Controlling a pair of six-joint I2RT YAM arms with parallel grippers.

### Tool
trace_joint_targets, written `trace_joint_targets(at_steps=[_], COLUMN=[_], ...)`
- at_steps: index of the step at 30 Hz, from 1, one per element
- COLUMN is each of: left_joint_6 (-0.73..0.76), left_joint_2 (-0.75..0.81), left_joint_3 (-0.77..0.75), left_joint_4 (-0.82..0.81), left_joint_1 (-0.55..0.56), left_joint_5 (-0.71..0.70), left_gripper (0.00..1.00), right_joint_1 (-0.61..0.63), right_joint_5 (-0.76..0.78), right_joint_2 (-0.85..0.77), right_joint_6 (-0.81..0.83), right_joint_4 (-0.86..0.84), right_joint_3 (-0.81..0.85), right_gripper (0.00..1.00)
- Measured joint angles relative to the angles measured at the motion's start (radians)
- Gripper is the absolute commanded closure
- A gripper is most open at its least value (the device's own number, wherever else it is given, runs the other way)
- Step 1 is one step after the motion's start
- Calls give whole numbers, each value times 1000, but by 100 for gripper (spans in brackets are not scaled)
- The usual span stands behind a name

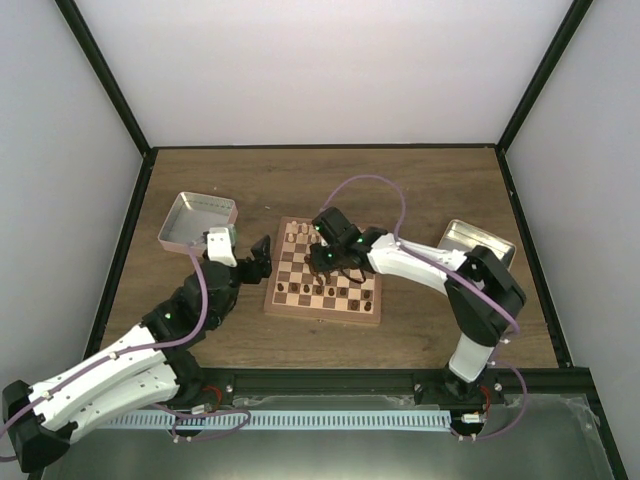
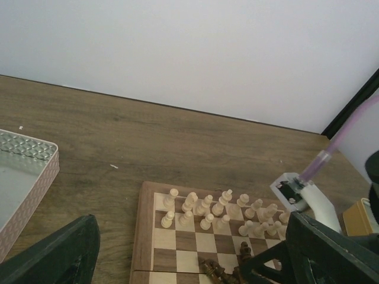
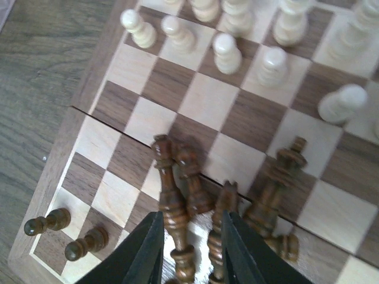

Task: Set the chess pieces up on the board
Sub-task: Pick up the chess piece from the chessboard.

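Right wrist view: right gripper (image 3: 191, 220) jaws straddle a clump of dark pieces (image 3: 177, 189) on the board (image 3: 207, 100), grip unclear, so it should isolate one, pinch its stem and stand it upright; left gripper (image 2: 192, 236) jaws spread wide.

The board (image 2: 142, 236) is checkered light tan and dark brown inside a brown border. The cream chess pieces (image 3: 227, 52) are pale and plain; the dark chess pieces (image 3: 172, 195) are glossy deep brown. The bench (image 1: 250, 180) is brown with streaky wood grain. At ten o'clock from the board, the left tray (image 2: 26, 148) is pinkish outside, with a dimpled silvery inner wall. At three o'clock, the right tray (image 1: 475, 240) is plain silver. The cable (image 1: 370, 178) is lilac.
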State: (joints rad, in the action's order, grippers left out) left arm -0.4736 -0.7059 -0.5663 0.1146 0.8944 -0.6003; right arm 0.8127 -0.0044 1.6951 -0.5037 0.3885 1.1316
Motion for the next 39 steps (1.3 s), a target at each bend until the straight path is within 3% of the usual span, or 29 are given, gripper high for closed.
trace_joint_targets(at_steps=[12,29,33,39], left_joint_6=[-45,-51,-56,-74], left_joint_2=[42,73,80,79], left_joint_3=[0,8,13,28], left_joint_4=[47,66,69,74], left_joint_1=[-5,-10,-10,-10], left_joint_5=[-35,-47,-47,-45], left_gripper=[14,14,14,14], right_joint_1=[49,87,87,87], right_joint_5=[-17,109,129,136], right_joint_2=[155,248,260,259], right_joint_6=[45,96,125,148], right_joint_4=[33,84,71,25], right_joint_3=[110,200,210,202], right_gripper=[82,81,89,94])
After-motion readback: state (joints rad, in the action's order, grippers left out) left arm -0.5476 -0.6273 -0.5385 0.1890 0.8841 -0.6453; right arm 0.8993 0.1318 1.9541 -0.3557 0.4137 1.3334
